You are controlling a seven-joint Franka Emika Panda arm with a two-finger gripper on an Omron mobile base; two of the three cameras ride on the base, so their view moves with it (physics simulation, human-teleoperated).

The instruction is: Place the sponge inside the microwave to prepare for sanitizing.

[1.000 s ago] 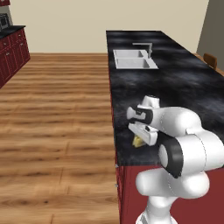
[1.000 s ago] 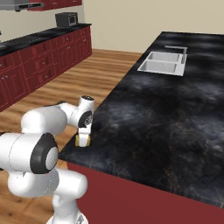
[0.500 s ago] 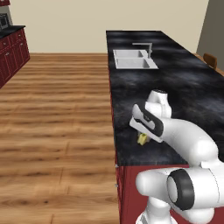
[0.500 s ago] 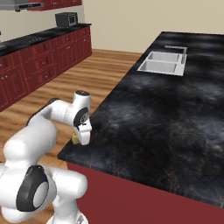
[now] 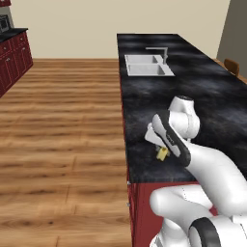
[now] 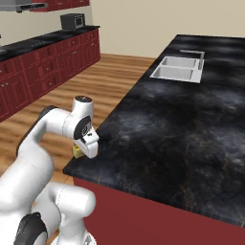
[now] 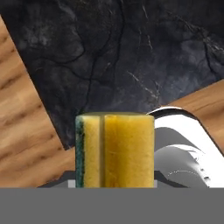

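Sponge (image 7: 114, 150), yellow with a dark green side layer (held upright), sits clenched in the gripper (image 5: 161, 150) above the counter (image 5: 202, 96).

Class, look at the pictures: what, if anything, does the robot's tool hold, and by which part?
The tool holds the sponge, shut on its near end; the far end sticks out over the counter corner. The exact contact faces are hidden.

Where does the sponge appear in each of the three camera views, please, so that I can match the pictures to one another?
Left base view: the sponge is a yellow bit right of centre, under the gripper, above the black counter near its left edge.
Right base view: sponge left of centre, at the counter's near left corner.
Hand view: sponge at bottom centre, large.
Shared landmark: the black counter's edge against the wood floor.
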